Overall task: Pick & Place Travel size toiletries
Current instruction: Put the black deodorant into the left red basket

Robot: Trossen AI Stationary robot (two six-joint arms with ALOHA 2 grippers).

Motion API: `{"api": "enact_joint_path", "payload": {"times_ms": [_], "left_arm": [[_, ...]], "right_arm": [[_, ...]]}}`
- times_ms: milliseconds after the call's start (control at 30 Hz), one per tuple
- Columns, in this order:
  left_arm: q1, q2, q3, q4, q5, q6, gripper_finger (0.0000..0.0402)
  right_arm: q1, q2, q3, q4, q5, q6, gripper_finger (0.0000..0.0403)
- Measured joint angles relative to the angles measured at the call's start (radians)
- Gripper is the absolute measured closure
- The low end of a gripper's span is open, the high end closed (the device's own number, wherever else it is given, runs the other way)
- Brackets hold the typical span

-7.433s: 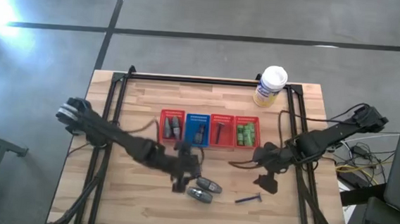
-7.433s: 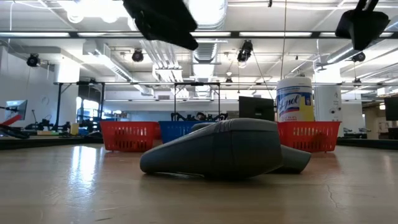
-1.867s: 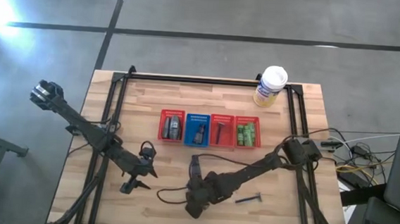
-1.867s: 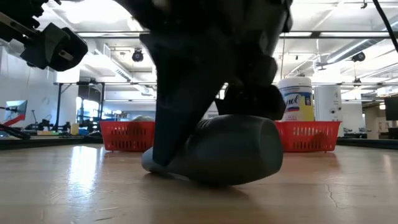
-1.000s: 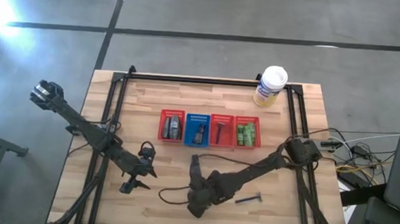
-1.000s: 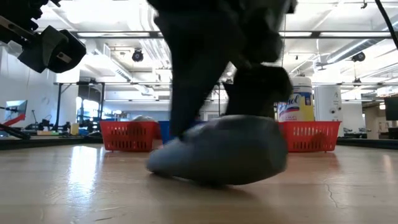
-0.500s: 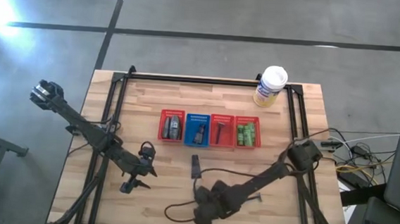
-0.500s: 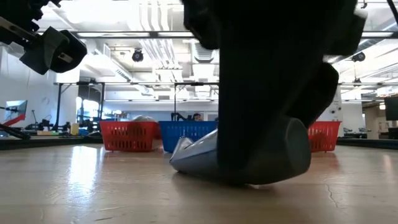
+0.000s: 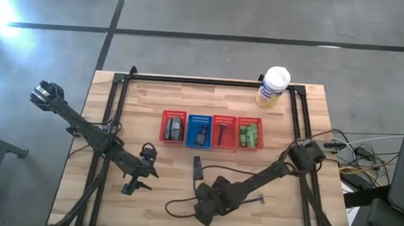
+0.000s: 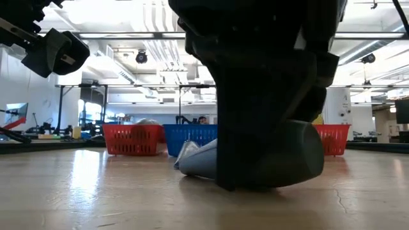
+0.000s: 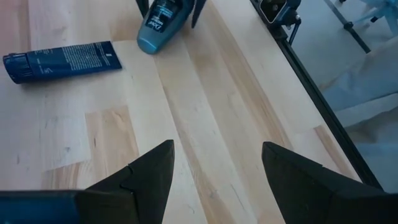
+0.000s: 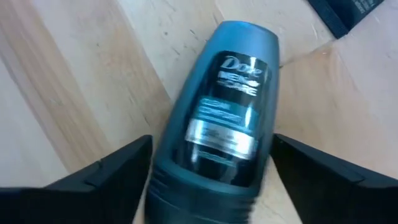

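A grey rounded Dove tube (image 12: 217, 118) lies between the fingers of my right gripper (image 9: 206, 207), near the table's near edge; the gripper is closing on it. In the low view the gripper (image 10: 268, 128) covers most of the tube (image 10: 300, 156). A dark flat tube (image 9: 197, 166) lies flat on the wood beyond it, and a thin razor (image 9: 256, 200) lies to the right. My left gripper (image 11: 214, 165) hangs open above the table's left part (image 9: 137, 176), touching nothing. More toiletries sit in the four baskets. My right gripper is closing on the grey tube across its body (image 12: 165, 162), one finger on each side, coming from above and slanting. The tube lies nearly level, its thin end (image 10: 185, 160) pointing left in the low view. It rests on the wood.
A row of mesh baskets, red (image 9: 173, 127), blue (image 9: 199, 129), red (image 9: 223, 131) and red (image 9: 250, 133), stands mid-table. The white-capped canister (image 9: 274, 86) stands at the far right corner. Black rails (image 9: 109, 121) run along the table's sides.
My right gripper has moved toward the table's near edge and a little right, taking the grey tube with it. The tube tipped, with its rounded end raised, then came back nearly level. The dark flat tube stayed where it was and now shows uncovered.
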Motion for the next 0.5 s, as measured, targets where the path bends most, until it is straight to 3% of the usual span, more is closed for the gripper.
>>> {"api": "enact_joint_path", "payload": {"times_ms": [233, 367, 500], "left_arm": [[0.000, 0.000, 0.000, 0.003, 0.000, 0.063, 0.0154], [0.000, 0.000, 0.000, 0.006, 0.000, 0.171, 0.0154], [-0.001, 0.001, 0.012, 0.049, -0.018, 0.421, 0.0154]], "right_arm": [[-0.006, -0.010, 0.003, -0.028, -0.072, -0.010, 0.0199], [-0.017, -0.048, 0.020, -0.014, -0.138, -0.033, 0.0199], [-0.054, -0.157, 0.029, 0.041, -0.220, -0.060, 0.0199]]}}
